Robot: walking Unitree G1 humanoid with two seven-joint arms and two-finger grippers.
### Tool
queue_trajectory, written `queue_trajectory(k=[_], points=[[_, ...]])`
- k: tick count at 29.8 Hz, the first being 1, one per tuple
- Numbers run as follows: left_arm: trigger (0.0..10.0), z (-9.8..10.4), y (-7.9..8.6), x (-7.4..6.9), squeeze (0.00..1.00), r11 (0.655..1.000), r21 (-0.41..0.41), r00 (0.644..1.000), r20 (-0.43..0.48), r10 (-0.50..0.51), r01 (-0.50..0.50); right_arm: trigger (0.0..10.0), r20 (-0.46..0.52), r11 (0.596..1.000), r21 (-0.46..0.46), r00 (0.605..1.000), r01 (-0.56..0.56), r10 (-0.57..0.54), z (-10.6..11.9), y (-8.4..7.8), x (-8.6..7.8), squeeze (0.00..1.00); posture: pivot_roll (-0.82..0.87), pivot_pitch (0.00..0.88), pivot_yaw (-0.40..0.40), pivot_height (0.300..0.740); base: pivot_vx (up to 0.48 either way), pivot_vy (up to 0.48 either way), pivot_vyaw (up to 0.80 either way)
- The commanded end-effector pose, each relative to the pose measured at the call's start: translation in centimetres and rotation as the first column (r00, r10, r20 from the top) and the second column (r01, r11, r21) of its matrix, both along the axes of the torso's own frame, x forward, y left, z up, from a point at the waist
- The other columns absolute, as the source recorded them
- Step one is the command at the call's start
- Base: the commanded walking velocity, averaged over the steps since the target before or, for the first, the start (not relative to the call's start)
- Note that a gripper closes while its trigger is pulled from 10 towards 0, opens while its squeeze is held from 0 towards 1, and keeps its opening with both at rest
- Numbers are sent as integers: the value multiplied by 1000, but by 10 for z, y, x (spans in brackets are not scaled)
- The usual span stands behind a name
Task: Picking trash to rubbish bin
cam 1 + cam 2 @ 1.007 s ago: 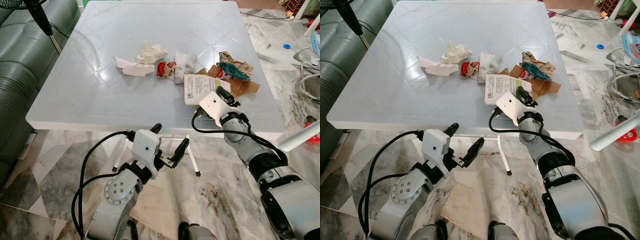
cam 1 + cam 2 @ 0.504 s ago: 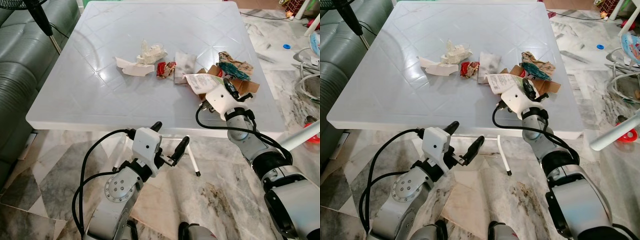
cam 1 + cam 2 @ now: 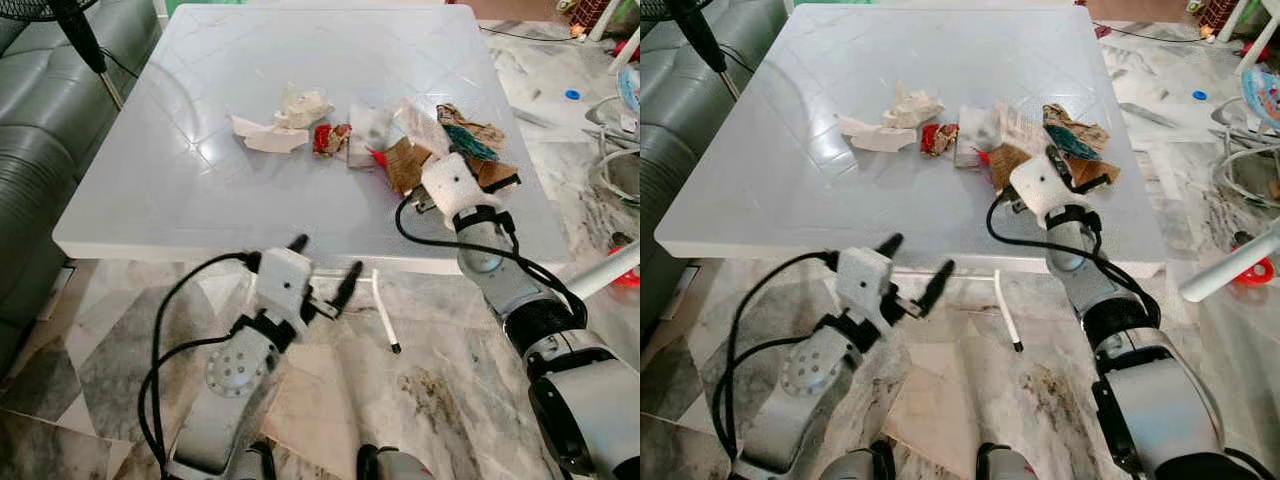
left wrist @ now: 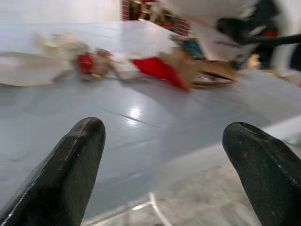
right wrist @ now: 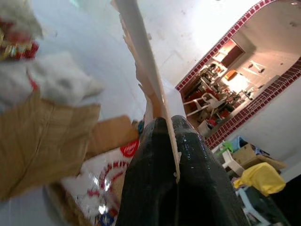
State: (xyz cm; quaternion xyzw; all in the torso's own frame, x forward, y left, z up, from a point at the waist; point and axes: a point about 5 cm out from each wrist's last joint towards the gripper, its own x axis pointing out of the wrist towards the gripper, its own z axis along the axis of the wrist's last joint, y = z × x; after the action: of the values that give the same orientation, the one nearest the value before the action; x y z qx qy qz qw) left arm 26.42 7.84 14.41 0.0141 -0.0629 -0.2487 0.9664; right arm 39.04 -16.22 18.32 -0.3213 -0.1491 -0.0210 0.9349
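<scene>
Marble floor lay under the robot, and closest to the camera the left gripper was raised on a bent arm just short of the white table's near edge, its two black fingers spread wide with nothing between them. Further on, the right arm reached up from the lower right, elbow bent, its wrist over the table's near right part. The right gripper had its fingers pressed together on the edge of a torn paper sheet, which was lifted and tilted above the brown cardboard piece. Beyond it the other trash lay on the tabletop: a red wrapper, a crumpled white tissue, a pale wad and a colourful packet. A green sofa stood off the table's left side.
</scene>
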Motion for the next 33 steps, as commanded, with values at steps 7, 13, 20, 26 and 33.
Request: queue_trajectory(k=[7, 13, 20, 26, 33], points=[[10000, 4, 24, 19, 0, 979, -42, 980, 13, 199, -199, 0, 66, 975, 190, 993, -113, 102, 9, 13, -17, 0, -48, 180, -17, 740, 0, 0, 0], [10000, 15, 37, 36, 0, 954, -89, 955, 49, 292, -287, 667, 106, 936, 237, 965, -260, 241, 10, 41, -52, 0, -76, 174, -4, 740, 0, 0, 0], [10000, 23, 50, 45, 0, 930, -125, 932, 69, 355, -345, 1412, 87, 912, 257, 947, -320, 308, 6, 58, -72, 0, -74, 164, 1, 740, 0, 0, 0], [10000, 22, 50, 42, 0, 933, -141, 935, 77, 345, -333, 0, 99, 905, 242, 937, -349, 335, 15, 64, -74, 0, -68, 151, 4, 740, 130, 0, 0], [10000, 21, 48, 44, 0, 934, -147, 937, 76, 340, -326, 0, 89, 907, 240, 938, -347, 335, 18, 64, -74, 0, -67, 142, 5, 740, 295, 0, 0]])
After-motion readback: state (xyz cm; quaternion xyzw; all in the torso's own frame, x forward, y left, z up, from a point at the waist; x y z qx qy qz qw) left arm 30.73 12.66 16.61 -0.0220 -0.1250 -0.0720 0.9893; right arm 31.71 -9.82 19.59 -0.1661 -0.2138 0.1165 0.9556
